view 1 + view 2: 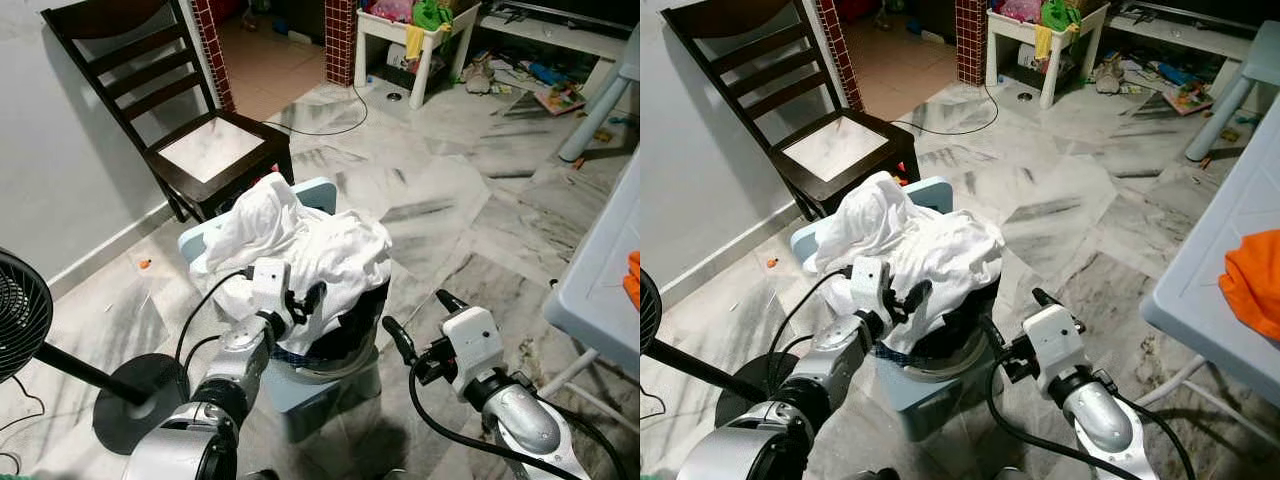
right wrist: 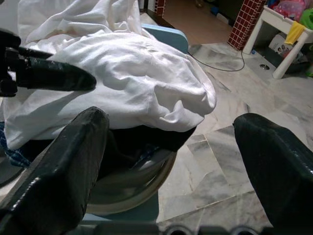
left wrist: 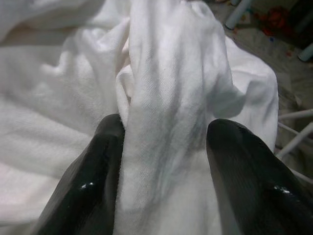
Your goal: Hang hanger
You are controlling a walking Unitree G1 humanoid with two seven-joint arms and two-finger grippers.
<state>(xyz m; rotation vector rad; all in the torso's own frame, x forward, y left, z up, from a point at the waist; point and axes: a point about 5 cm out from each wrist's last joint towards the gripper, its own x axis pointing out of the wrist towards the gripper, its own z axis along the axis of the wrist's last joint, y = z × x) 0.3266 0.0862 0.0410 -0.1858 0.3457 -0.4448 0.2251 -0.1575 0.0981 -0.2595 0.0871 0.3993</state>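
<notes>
Two grippers at the laundry pile.
We see left gripper point(image 3: 164, 161) reaching forward, open around white cloth point(image 1: 300, 245); right gripper point(image 1: 420, 322) hovers beside basket point(image 2: 142, 188), fingers spread apart.

**Both arms raised forward, left open, right spread**

The left arm point(image 1: 235, 365) is bent at the elbow and reached forward and up. Its left gripper point(image 1: 305, 303) is open, a fold of white cloth point(image 3: 166, 127) lying between the two black fingers point(image 3: 93, 181). The right arm point(image 1: 520, 415) is extended forward at a lower level. The right gripper point(image 1: 425, 320) is held with its jaws spread wide, nothing being touched.
</notes>
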